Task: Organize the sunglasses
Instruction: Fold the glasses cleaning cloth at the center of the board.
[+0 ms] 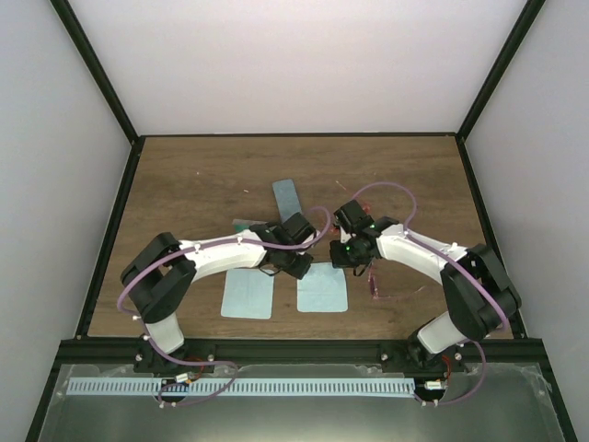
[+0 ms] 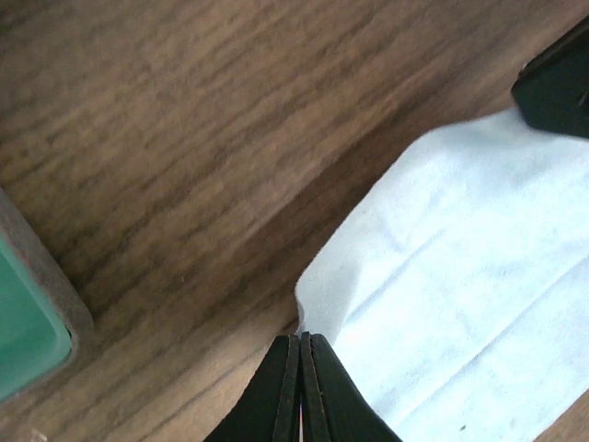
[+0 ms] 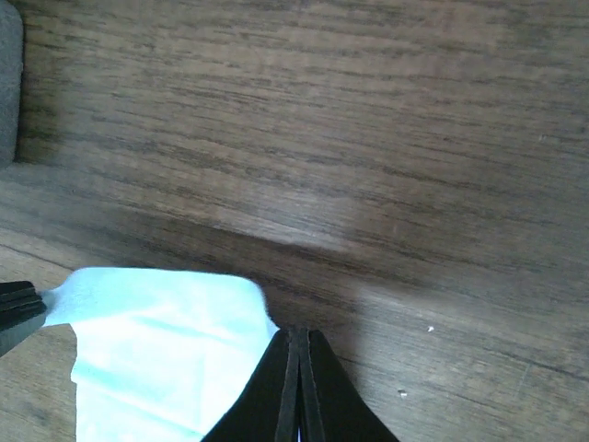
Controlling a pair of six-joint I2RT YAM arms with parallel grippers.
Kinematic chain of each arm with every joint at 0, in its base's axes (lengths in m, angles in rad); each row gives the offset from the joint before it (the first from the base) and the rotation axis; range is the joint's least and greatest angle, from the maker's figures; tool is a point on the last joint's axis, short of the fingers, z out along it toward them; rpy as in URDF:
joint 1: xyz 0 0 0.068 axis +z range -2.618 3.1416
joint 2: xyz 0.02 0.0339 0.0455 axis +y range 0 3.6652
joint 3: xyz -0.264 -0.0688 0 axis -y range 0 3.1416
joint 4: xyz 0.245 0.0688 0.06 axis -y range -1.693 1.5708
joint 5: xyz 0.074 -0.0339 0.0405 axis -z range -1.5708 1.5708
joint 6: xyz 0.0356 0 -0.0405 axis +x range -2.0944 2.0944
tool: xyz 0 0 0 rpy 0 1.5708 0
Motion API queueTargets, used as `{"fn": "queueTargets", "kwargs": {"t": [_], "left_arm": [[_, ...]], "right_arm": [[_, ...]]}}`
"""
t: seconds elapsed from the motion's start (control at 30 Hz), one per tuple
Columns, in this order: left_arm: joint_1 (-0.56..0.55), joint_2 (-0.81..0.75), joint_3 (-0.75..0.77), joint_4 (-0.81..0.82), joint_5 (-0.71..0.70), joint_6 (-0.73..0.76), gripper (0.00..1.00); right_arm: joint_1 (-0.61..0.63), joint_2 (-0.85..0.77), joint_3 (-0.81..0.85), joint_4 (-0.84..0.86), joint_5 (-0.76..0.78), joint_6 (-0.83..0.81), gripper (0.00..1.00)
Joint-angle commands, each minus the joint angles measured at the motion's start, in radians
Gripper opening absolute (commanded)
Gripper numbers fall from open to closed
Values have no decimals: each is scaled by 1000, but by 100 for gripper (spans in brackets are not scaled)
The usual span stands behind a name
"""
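Pink translucent thin-framed sunglasses on brown wooden bench, long axis roughly 12–6 o'clock; facing too small to tell. Pair lies at 4 o'clock of right gripper, near it, outside both jaws. Left gripper and right gripper: jaws pressed together, each pinching a far corner of same pale teal square cloth.

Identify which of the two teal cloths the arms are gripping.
The right-hand cloth: the left gripper and right gripper each have jaws shut on one of its far corners. The left-hand cloth lies flat, ungripped.
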State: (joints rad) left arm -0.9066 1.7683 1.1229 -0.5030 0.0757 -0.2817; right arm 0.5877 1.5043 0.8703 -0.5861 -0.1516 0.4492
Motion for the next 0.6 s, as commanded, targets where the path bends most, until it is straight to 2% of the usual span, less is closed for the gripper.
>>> {"fn": "queueTargets", "kwargs": {"t": [0.0,0.57], "left_arm": [[-5,-51,-56,22,21,19,4],[-32,-37,-38,26,26,-21,4]], "right_arm": [[17,-11,40,-58,29,22,1],[17,-74,-1,-54,10,6,1]]}}
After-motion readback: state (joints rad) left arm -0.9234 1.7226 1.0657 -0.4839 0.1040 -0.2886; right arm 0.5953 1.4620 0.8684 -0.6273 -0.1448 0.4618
